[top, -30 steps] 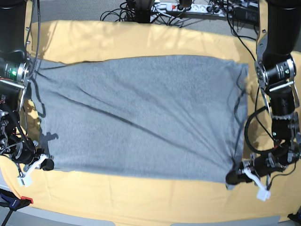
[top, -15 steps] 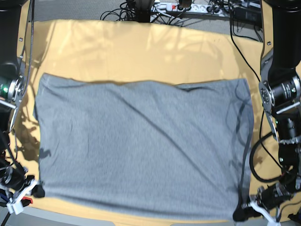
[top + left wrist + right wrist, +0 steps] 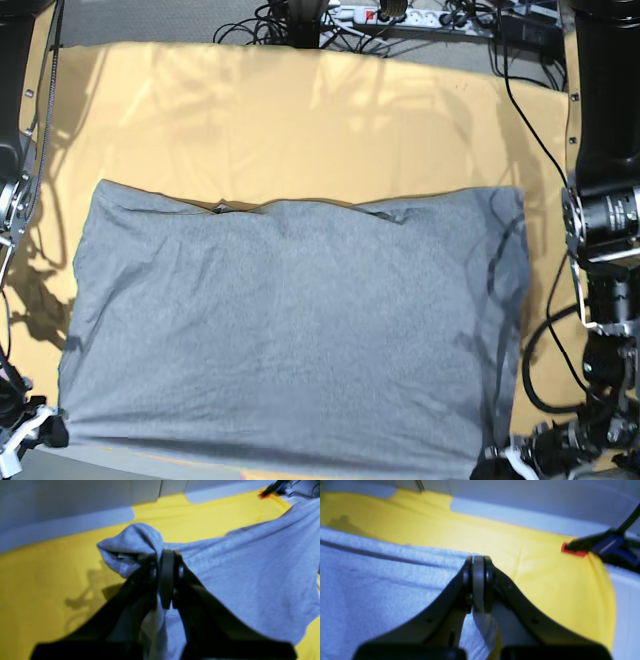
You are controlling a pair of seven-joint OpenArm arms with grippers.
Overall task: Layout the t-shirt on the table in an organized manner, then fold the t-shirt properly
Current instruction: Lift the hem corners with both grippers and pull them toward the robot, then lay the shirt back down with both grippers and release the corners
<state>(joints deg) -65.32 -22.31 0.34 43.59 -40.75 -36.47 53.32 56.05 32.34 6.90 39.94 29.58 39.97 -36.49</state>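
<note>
Grey t-shirt's near edge held up over the table (image 3: 300,120), corners pinched by left gripper (image 3: 167,555) and right gripper (image 3: 478,561).

Table (image 3: 300,110) w/ yellow cloth; grey t-shirt (image 3: 290,340) held up between the grippers (near edge)

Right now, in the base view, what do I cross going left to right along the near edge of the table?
Right gripper, its jaws shut on the shirt's corner → grey t-shirt with its near edge held up over the table → left gripper, pinching the other near corner.
</note>
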